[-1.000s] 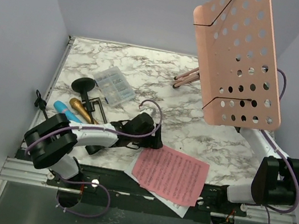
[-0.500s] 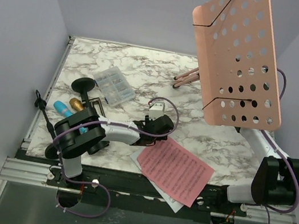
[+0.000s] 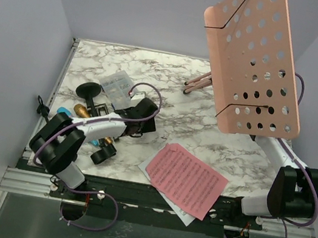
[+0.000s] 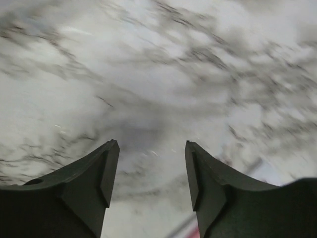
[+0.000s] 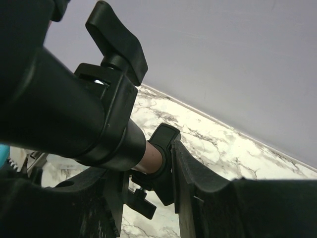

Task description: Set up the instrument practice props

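Walls: plain lavender-grey on three sides, boxing in your workspace.
Music rack: raised and tilted at the far right, with its tripod legs bunched together and pointing down toward the table. You cannot tell whether they touch it. It is probably held up like this so the legs can be spread before it is stood.
Right gripper: closed round the black collar on the rack's pole, carrying the whole rack.
Left gripper: jaws wide apart with nothing between them, low over bare marble beside the clear box. It looks free to fetch a prop.
Sheet music: a pink page on a white one, overhanging the near edge, within your reach for the rack.
Microphones: the gold microphone and blue microphone lie side by side at the near left, with a black mic mount just beyond.
Marble table: white with grey veining.
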You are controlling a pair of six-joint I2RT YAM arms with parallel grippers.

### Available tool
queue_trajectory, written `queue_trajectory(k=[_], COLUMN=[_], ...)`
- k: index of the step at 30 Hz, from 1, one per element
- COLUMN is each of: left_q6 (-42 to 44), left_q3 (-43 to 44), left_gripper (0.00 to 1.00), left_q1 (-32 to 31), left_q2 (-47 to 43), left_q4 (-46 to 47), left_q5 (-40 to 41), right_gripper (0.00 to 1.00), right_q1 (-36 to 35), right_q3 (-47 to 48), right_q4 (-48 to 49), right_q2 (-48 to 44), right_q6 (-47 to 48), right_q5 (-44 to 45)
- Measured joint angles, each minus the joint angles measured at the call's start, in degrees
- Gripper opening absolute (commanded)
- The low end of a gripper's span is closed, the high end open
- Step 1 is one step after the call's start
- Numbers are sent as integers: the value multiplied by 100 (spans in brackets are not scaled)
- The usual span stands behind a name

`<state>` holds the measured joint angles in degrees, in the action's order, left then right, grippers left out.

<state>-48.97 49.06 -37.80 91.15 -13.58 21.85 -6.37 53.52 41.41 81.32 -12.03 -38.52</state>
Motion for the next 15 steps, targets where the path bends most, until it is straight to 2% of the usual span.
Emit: queue_trajectory(k=[4, 8, 11, 15], left_q6=[127, 63, -164, -431], left_q3=[-90, -87, -262, -409], left_gripper=[67, 66, 60, 58], left_q1=[-431, -1467, -1963, -1945], left_q2=[-667, -796, -605, 118], left_q4=[127, 490, 1008, 1530], left_q5=[-1576, -2448, -2892, -3047], right_gripper=[0, 0, 0, 0], right_q1=[0, 0, 0, -2], right_q3=[0, 0, 13, 109], right_q4=[2, 2, -28, -179], right_q2=[0, 0, 0, 0], right_q6=[-7, -7, 11, 28], right_q5=[-7, -7, -15, -48])
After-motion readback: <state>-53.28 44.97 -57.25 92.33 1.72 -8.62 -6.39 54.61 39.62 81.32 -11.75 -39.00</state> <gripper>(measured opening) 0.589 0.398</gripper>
